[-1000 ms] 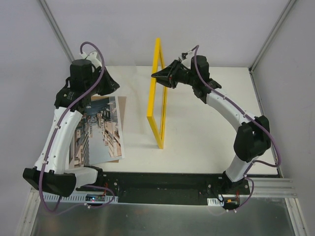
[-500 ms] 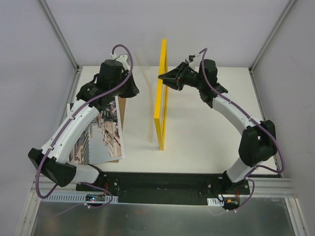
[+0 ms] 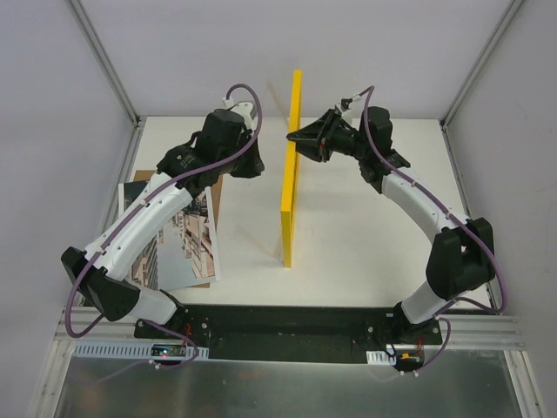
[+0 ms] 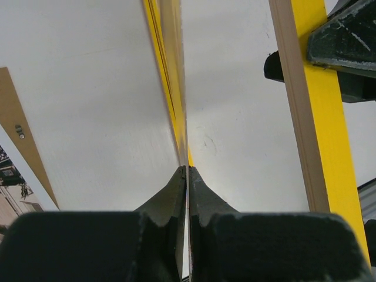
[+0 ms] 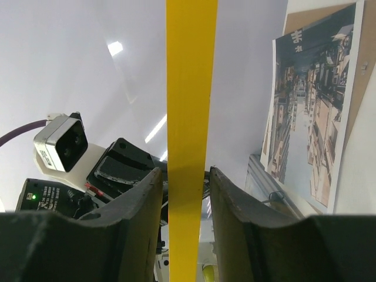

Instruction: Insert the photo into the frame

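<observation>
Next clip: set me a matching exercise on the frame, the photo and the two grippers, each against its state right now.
Things:
1. the frame
2. the photo
3. left gripper
4. right gripper

States:
A. lying flat, off to the left
B. fingers pressed together
C. standing upright on its edge
D. fingers apart, one either side of the frame

Pairs: 1-C, 2-A, 3-B, 4-D

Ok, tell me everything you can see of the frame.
The frame is thin, bright yellow in front with a pale wood back. It stands upright on edge, its lower end on the table, nearly edge-on to the top camera. The right gripper straddles one bar; whether it pinches is unclear.
</observation>
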You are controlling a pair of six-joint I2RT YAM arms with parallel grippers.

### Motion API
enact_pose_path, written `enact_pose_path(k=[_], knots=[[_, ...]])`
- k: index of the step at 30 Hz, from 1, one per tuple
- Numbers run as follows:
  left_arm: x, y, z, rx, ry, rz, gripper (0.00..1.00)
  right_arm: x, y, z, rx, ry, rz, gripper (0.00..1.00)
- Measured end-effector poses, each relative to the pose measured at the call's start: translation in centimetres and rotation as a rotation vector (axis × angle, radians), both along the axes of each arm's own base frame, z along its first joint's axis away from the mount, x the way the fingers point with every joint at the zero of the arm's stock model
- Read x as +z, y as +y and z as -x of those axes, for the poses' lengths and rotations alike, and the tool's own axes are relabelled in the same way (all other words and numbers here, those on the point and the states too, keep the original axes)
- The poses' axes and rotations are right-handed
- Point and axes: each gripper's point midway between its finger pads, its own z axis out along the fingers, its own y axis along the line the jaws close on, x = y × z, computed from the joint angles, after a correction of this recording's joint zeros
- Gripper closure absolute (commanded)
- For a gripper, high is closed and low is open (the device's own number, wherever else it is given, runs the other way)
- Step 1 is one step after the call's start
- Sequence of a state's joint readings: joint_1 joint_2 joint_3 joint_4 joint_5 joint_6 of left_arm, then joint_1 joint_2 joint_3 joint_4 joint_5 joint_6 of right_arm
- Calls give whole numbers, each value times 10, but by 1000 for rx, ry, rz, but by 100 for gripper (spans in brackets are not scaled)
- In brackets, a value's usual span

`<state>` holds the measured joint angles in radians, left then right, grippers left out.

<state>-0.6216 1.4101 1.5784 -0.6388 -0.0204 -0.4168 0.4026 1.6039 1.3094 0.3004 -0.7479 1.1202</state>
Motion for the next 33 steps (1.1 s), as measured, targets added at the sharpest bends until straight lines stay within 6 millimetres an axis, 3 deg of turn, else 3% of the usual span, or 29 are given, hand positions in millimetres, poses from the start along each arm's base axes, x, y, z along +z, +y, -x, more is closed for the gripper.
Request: enact_pose_path(k=[11,17,28,33], knots=[[-5,-22,3,-45,1,-26,100,-2,-17,3,-25,-25,43,51],[-10,-27,2,-48,7,-40,100,-8,-24,9,-16,-33,152,44],[-8,-39,1,-68,1,-40,100,32,-41,14,-51,-187,403,37],[-8,-42,0,-70,2,-40,100,37,-39,12,-69,-243,577,36]])
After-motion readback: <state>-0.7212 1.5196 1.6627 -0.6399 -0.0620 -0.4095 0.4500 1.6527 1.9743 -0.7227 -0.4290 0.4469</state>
